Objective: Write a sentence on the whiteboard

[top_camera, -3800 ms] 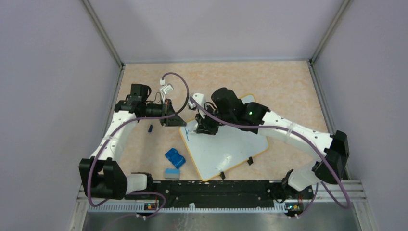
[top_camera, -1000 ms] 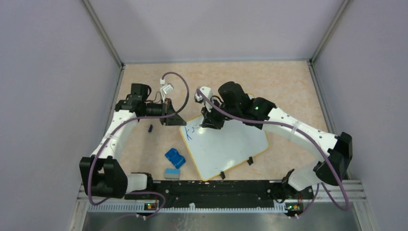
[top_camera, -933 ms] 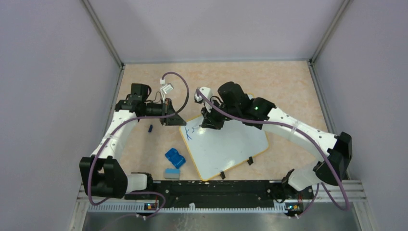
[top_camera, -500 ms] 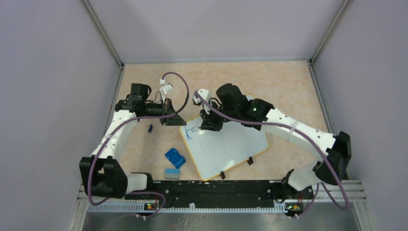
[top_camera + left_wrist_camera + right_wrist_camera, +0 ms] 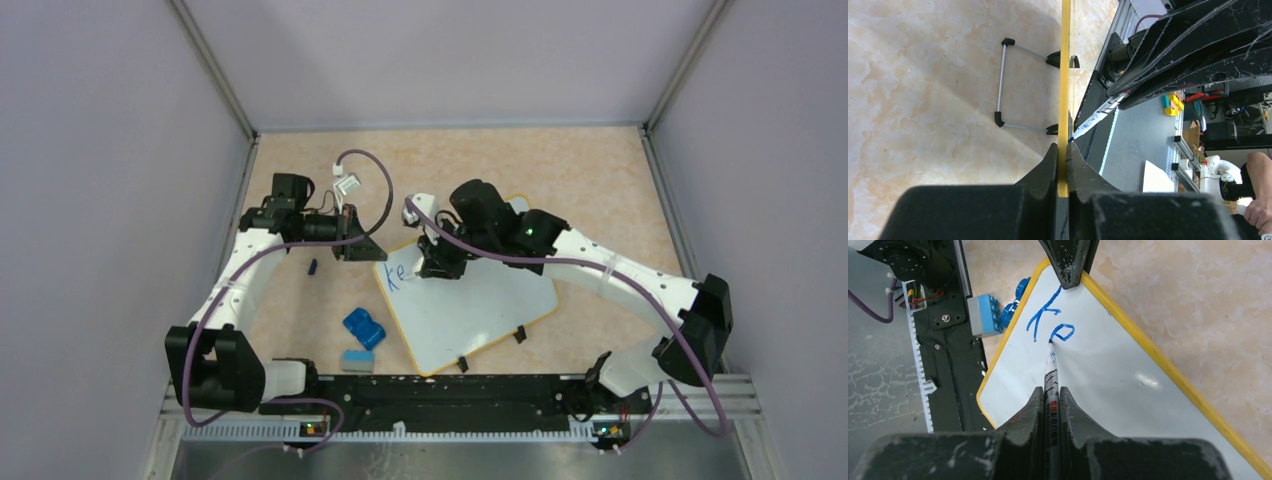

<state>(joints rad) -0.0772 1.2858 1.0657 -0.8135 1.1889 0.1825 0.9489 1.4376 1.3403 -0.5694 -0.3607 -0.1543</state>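
Observation:
The whiteboard (image 5: 470, 310), white with a yellow rim, lies tilted on the table; it also shows in the right wrist view (image 5: 1128, 390) and edge-on in the left wrist view (image 5: 1065, 75). My left gripper (image 5: 362, 247) is shut on its far-left corner rim (image 5: 1064, 172). My right gripper (image 5: 438, 268) is shut on a marker (image 5: 1050, 375) whose tip touches the board. The sentence (image 5: 1050, 322) reads a blue "k" and most of an "e" near that corner, also seen in the top view (image 5: 394, 274).
A blue eraser block (image 5: 364, 328) and a small grey-blue block (image 5: 356, 361) lie left of the board. A small dark cap (image 5: 313, 266) lies by the left arm. Two black clips (image 5: 490, 348) sit on the board's near edge. The black base rail (image 5: 450, 390) runs along the front.
The right gripper moved slightly to the right, drawing the marker along; the blue marks grew from a faint "k" to "k" plus an "e". The left gripper has not moved.

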